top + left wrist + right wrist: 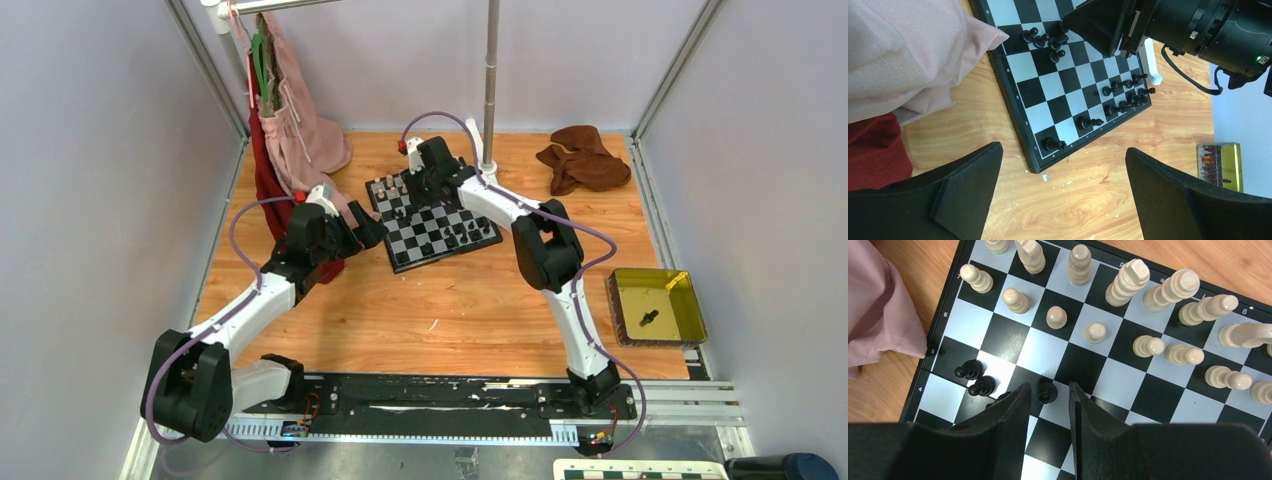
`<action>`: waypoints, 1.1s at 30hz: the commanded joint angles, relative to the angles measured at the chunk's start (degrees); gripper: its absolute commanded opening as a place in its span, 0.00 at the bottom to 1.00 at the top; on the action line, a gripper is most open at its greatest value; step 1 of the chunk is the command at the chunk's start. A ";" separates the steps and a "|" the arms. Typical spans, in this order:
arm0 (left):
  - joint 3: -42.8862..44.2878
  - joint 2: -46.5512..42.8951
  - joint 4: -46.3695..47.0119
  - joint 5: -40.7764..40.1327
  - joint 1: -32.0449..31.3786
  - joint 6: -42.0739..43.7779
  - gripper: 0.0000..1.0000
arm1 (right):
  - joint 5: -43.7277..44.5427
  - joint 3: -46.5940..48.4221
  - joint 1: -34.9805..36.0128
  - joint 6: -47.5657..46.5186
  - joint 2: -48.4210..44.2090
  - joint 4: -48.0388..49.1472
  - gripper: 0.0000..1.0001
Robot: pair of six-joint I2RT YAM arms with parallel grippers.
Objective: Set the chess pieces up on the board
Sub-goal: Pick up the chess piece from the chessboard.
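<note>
The board lies at the back middle of the wooden table. Cream chess pieces stand in rows along its far side. Black chess pieces cluster near one board corner, and several more stand mid-board. My right gripper hovers low over the board. It is closing, its fingertips either side of a black pawn with a small gap on each side. My left gripper is wide open above bare wood just off the board's corner, holding nothing.
Pink cloth and red cloth hang at the board's left edge. A metal pole stands behind the board. A brown cloth lies back right. A yellow tray at right holds one black piece.
</note>
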 commanded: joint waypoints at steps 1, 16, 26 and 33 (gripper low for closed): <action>1.77 0.64 -0.81 0.01 0.41 1.40 1.00 | -0.61 2.25 0.13 0.56 1.45 -1.57 0.38; 1.58 1.33 -0.37 -0.15 0.41 1.25 1.00 | -1.34 2.61 0.04 0.79 2.59 -1.71 0.29; 1.60 1.31 -0.55 -0.17 0.51 1.51 1.00 | -1.32 2.21 0.04 0.82 2.51 -1.75 0.23; 1.33 1.07 -0.46 -0.14 0.49 1.17 1.00 | -0.87 1.33 0.03 0.16 1.57 -1.80 0.11</action>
